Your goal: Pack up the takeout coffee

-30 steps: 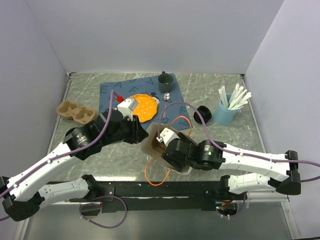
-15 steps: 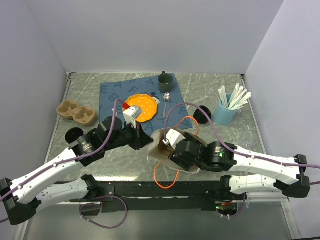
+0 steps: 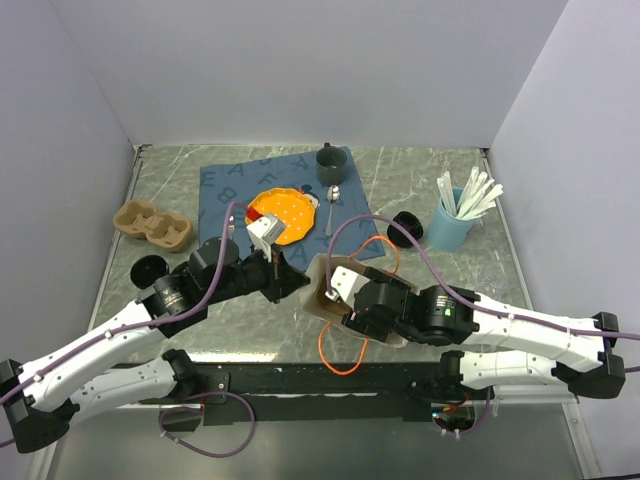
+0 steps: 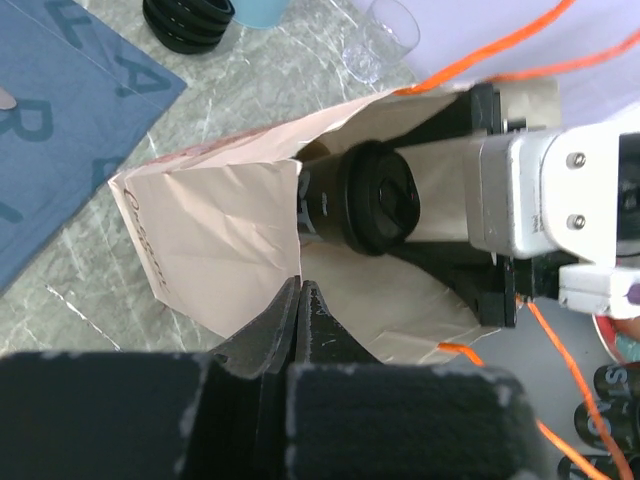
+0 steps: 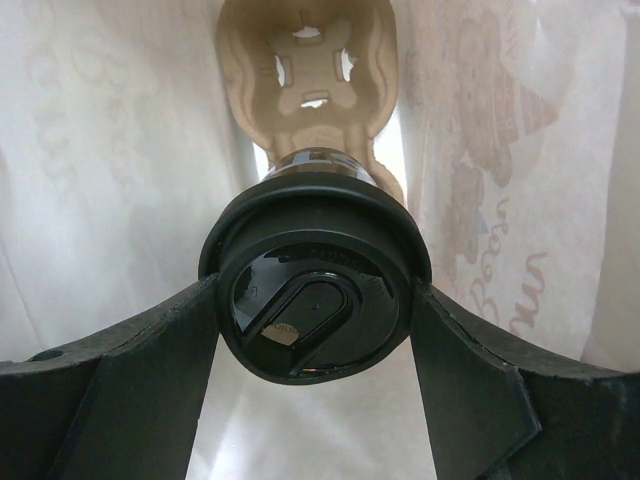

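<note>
Currently, the right gripper is clasping the coffee cup at its lid, probably the stiffest hold, inside the flimsy-looking paper bag at near centre; the left gripper is pinching the bag's mouth.

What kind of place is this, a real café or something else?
Probably a robot test bench, not a café: plain white walls box in a marbled table, with a paper bag and cup carrier as props.

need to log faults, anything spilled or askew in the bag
Nothing stands out. The lidded cup sits gripped in the right tool inside the bag, with no spill visible. The left tool pinches the bag's rim.
</note>
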